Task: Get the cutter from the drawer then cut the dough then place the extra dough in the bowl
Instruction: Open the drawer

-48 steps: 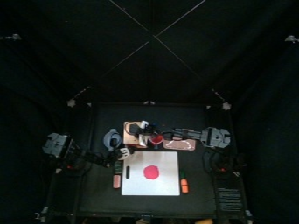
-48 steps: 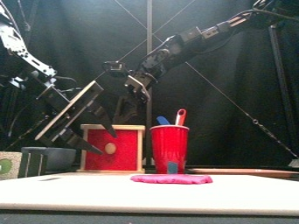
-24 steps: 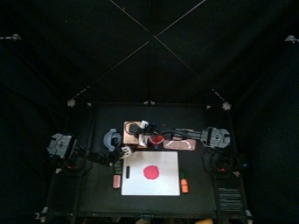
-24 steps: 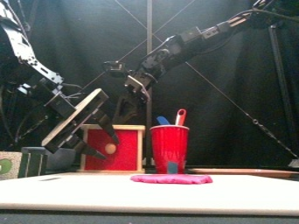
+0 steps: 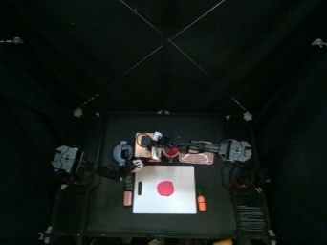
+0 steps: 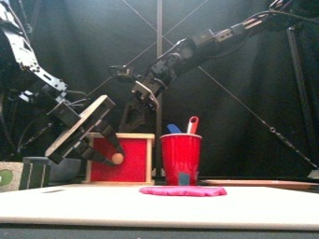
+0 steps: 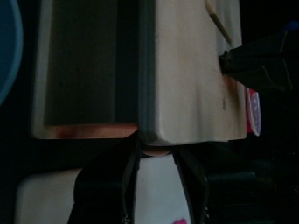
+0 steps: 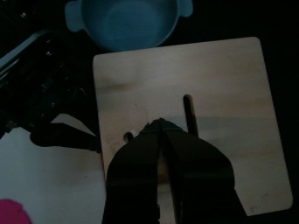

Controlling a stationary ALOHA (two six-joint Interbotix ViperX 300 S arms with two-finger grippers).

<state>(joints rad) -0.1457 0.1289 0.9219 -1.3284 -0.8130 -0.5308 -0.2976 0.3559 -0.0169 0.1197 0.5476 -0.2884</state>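
Two arms converge on the pale wooden box (image 8: 222,96) at the back of the table. The left arm comes in low from the left and its gripper (image 7: 156,150) points at the box's front side, with the jaws a little apart and a pale strip showing between them. The right arm slants down from the upper right, and its gripper (image 8: 163,129) hangs over the box top beside the slot, jaws drawn together to a single point. Whether those tips touch the wood cannot be told. In the front view the left gripper is tilted and partly covers the box's upper left corner, while the red drawer front (image 6: 131,149) faces the camera. Dough (image 6: 184,190): a flat red disc lying on the white cutting board (image 6: 75,207), in front of the box and well apart from both grippers. A red cup (image 6: 181,157) stands just right of the box, holding a blue knife (image 6: 173,129) and a red knife (image 6: 192,124). The wrist and top views show the blue-grey bowl (image 8: 128,22), on the box's left side. The right wrist view also catches the left arm beside the box. The left wrist view catches the right gripper as a dark mass above the far edge. The top view alone shows one small orange piece (image 5: 128,198) left of the board and another (image 5: 201,203) at its right, too small to identify.
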